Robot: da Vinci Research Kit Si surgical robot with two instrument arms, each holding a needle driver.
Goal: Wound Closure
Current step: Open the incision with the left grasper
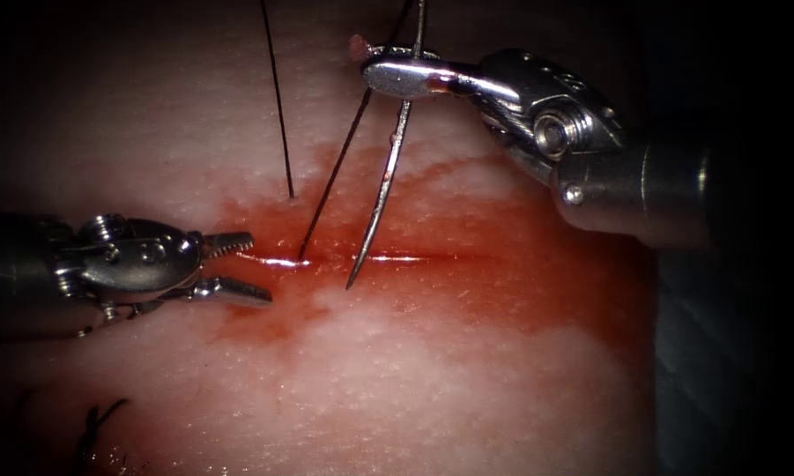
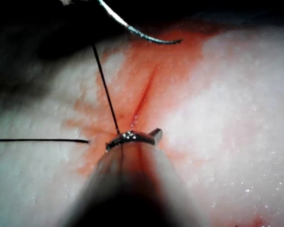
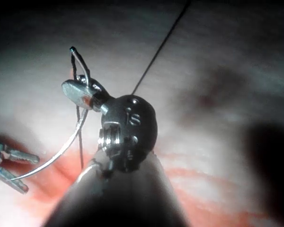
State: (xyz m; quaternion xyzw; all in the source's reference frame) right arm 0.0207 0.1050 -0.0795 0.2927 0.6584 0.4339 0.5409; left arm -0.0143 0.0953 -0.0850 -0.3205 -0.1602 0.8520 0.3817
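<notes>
My right tool (image 1: 386, 76) comes in from the upper right, jaws shut on the curved needle (image 1: 383, 189) near its tail end. The needle hangs down, and its tip rests at the cut (image 1: 397, 258); I cannot tell whether it touches the tissue (image 1: 467, 370). In the right wrist view the right tool (image 3: 78, 92) clamps the needle (image 3: 61, 150) a short way below its tail. My left tool (image 1: 242, 266) sits at the cut's left end, jaws open, holding nothing. One strand of thread (image 1: 330, 181) runs down into the cut and another strand (image 1: 278, 106) enters the tissue behind it.
Red fluid (image 1: 502, 264) stains the tissue around the cut. Dark cut ends of thread (image 1: 97, 423) lie at the lower left. In the left wrist view the needle tip (image 2: 154, 40) hovers beyond the cut (image 2: 144, 94), with thread (image 2: 106, 94) rising beside it.
</notes>
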